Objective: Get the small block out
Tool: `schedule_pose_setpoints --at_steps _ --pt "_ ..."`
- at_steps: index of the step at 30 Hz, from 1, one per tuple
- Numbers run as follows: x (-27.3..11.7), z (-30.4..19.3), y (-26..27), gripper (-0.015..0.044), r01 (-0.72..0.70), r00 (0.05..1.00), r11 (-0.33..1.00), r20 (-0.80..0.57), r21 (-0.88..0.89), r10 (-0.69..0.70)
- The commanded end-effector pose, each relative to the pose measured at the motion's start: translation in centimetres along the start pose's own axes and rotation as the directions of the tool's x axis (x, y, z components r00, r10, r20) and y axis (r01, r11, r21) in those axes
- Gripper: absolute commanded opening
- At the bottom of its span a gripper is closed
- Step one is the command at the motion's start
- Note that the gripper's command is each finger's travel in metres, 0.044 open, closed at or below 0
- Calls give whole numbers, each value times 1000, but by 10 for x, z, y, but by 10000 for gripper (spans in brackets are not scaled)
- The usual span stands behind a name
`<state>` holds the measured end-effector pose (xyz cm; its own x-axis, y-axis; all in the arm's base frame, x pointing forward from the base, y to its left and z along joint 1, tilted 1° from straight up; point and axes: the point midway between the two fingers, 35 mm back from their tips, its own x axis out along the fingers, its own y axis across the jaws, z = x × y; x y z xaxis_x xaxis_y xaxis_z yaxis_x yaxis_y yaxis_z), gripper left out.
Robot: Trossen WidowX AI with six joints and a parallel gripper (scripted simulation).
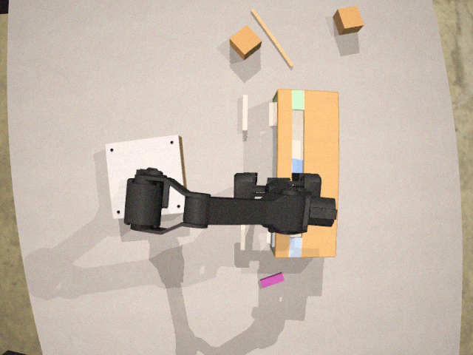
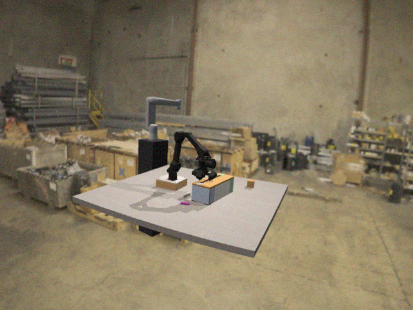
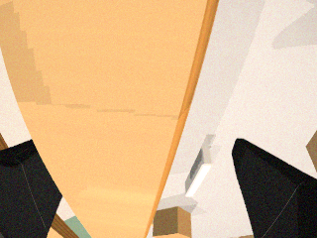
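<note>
The box (image 1: 307,171) has an orange top with a long slot; it also shows in the exterior view (image 2: 213,188). In the slot a small light-blue block (image 1: 297,165) lies on the shelf, near the middle of the box. The slot's far end is green (image 1: 297,100). My gripper (image 1: 276,181) hangs over the box's front edge, right next to the block, open and empty. One finger is at the slot and the other is outside the clear front. In the wrist view the orange top (image 3: 113,93) fills the space between my fingers.
A magenta bar (image 1: 272,279) lies on the table off the box's near end. Two orange cubes (image 1: 244,41) (image 1: 347,19) and a thin stick (image 1: 272,37) lie beyond the far end. Cream strips (image 1: 244,112) stand before the box front. My white base plate (image 1: 143,174) is at the left.
</note>
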<state>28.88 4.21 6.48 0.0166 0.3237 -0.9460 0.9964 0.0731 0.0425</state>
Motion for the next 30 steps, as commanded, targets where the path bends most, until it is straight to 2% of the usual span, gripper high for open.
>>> schedule_pose_setpoints --at_steps 1,30 --pt "3 -11 -1 400 -2 1000 1000 -5 2 2" --pt "6 -19 0 400 -2 1000 1000 -6 2 2"
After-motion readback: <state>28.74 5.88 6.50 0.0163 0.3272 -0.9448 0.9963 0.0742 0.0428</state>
